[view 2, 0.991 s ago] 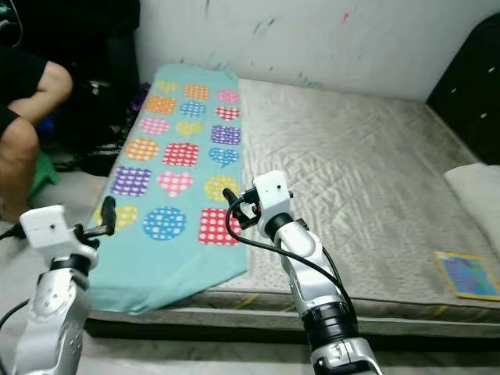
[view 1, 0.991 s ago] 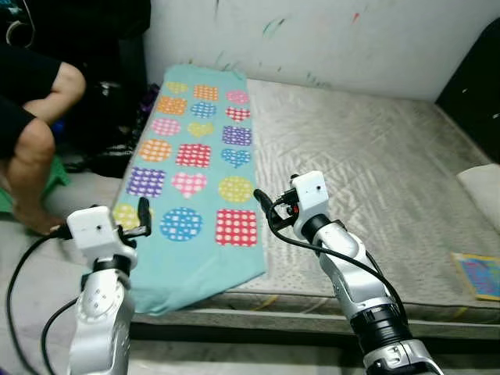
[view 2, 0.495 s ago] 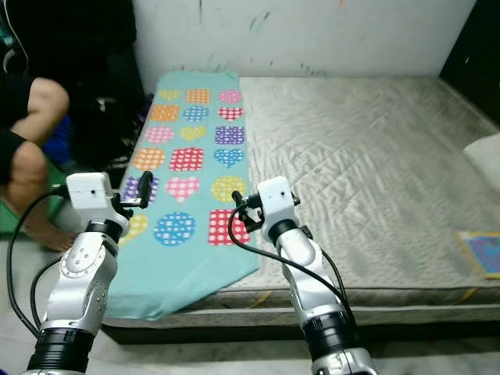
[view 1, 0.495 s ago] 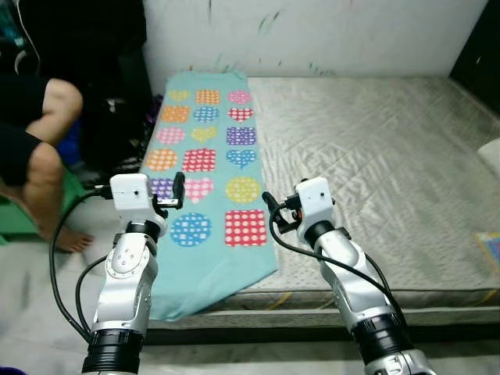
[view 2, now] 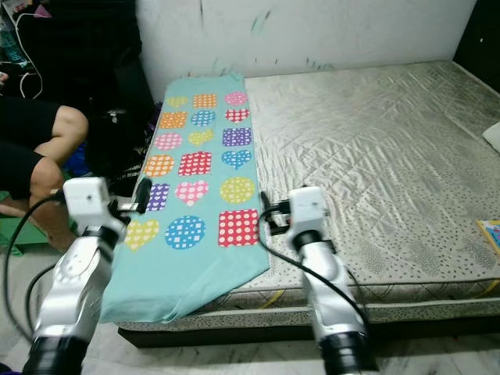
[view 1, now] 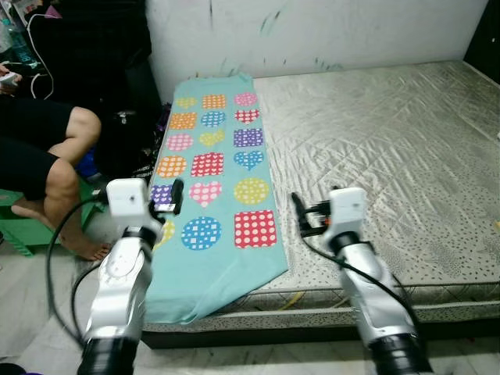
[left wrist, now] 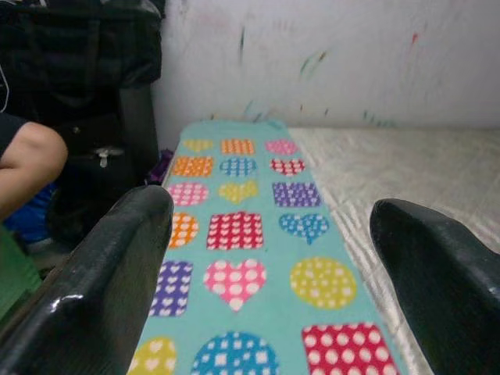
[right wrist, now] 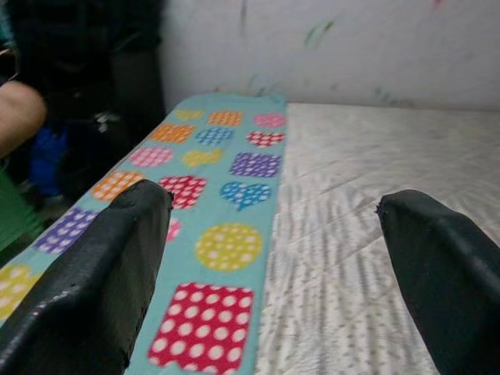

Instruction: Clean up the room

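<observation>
A teal blanket (view 1: 215, 168) printed with coloured dotted hearts, circles and squares lies along the left side of the bare grey mattress (view 1: 391, 141). Its near end hangs over the front edge. My left gripper (view 1: 176, 196) is held up over the blanket's left border, open and holding nothing. In the left wrist view its fingers (left wrist: 117, 273) frame the blanket (left wrist: 250, 234). My right gripper (view 1: 297, 212) hovers just right of the blanket's right edge, above the mattress. It is open too, with the blanket (right wrist: 226, 203) lying between and beyond its fingers (right wrist: 101, 266).
A person sits at the left on a green stool (view 1: 19, 230), bare leg (view 1: 55, 156) close to my left arm. Black bags (view 1: 117, 78) stand against the wall by the bed. A colourful book (view 2: 491, 230) and a white pillow (view 2: 494, 133) lie at the mattress's right edge.
The camera has swung, so the whole scene has shifted. My left arm has risen from low at the left to the blanket's border. The right gripper now sits slightly right of the blanket's edge.
</observation>
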Available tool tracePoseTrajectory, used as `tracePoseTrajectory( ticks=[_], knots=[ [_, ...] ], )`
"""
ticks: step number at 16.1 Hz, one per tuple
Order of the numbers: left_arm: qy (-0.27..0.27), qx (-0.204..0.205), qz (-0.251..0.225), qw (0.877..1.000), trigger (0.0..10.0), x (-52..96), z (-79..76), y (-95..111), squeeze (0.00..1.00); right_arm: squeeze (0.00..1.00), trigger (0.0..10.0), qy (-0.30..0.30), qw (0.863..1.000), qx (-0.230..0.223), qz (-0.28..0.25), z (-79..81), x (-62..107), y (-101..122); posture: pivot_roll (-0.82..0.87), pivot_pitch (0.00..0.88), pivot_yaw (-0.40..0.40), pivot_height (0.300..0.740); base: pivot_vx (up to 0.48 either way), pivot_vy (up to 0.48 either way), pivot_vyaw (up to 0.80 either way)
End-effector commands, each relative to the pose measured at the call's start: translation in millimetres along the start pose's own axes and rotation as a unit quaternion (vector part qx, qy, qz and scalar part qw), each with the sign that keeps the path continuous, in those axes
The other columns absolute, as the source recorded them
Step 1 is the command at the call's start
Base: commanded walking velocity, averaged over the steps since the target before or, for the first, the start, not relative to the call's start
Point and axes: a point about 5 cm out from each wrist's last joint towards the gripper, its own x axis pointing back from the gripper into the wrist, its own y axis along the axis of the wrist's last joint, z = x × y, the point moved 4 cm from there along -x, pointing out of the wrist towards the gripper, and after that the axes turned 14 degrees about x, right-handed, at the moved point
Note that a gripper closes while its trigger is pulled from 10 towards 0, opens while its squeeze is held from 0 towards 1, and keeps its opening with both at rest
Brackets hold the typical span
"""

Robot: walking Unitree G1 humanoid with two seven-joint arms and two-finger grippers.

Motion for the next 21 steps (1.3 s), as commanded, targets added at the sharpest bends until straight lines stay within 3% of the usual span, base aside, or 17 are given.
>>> tracePoseTrajectory(
  ticks=[1,3,6,11,17,21],
  knots=[
    [0.010,-0.008,-0.002,1.000,10.0,3.8,8.4,5.5,0.00,0.00,10.0,-0.015,1.000,-0.007,-0.006,-7.5,2.9,2.6,-0.08,0.000,0.086,0.740,0.000,0.000,0.00],
    [0.021,-0.008,-0.003,1.000,10.0,11.5,16.0,6.9,0.00,0.00,10.0,-0.034,0.999,-0.020,0.013,-18.0,9.2,-7.4,-0.05,0.000,0.058,0.740,0.000,0.000,-0.40],
    [0.035,-0.005,-0.003,0.999,10.0,22.8,21.8,6.3,0.00,0.00,10.0,-0.031,0.999,-0.023,0.021,-19.9,14.2,-10.0,-0.04,0.000,0.027,0.740,0.000,0.000,-0.60],
    [0.050,0.015,-0.001,0.999,10.0,32.3,19.2,4.6,0.00,0.00,10.0,-0.005,0.999,-0.021,0.032,-13.7,16.9,-9.2,-0.06,0.012,-0.032,0.740,0.000,0.000,-0.16],
    [0.025,0.045,-0.003,0.999,10.0,37.8,5.0,4.2,0.00,0.00,10.0,0.008,0.999,-0.013,0.033,-12.8,17.1,-4.8,-0.06,0.020,-0.037,0.740,0.045,0.000,-0.13],
    [0.022,0.046,-0.001,0.999,10.0,36.6,5.1,5.2,0.00,0.00,10.0,0.011,0.999,-0.009,0.031,-11.8,15.7,-2.9,-0.06,0.020,-0.032,0.740,0.275,0.000,0.00]
  ],
)
